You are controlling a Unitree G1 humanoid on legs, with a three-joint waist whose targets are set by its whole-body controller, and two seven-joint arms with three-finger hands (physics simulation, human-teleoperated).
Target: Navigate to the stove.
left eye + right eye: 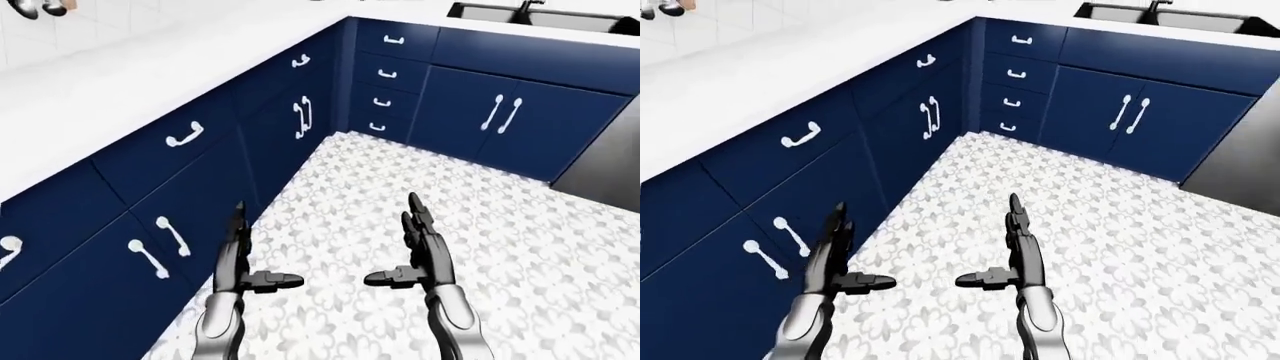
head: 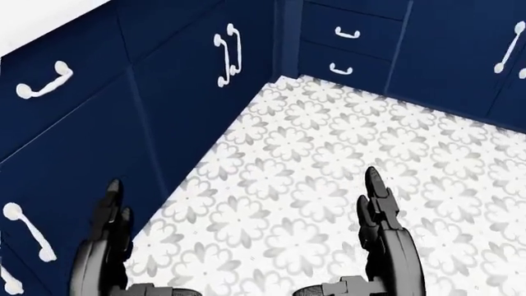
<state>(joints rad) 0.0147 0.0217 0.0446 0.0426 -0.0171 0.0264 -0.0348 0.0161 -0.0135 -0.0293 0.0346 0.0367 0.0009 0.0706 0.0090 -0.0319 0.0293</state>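
cabinets [image 1: 250,142]: navy, smooth, matt | handles [image 1: 301,118]: white, glossy | floor [image 1: 480,225]: grey-white patterned tile, matt | countertop [image 1: 120,82]: white, smooth | sink [image 1: 540,13]: black, smooth | left hand [image 1: 240,262], right hand [image 1: 425,251]: dark, semi-gloss plastic look

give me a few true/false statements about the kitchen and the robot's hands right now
1. Both hands are empty. True: the left hand and right hand hold nothing, fingers open.
2. The cabinets are red. False: they are dark blue with white handles.
3. A sink sits in the counter at the left-eye view's top right. True.
4. The floor is plain wood. False: it is patterned grey and white tile.
5. The stove is plainly in view. False: no stove can be identified in these views.
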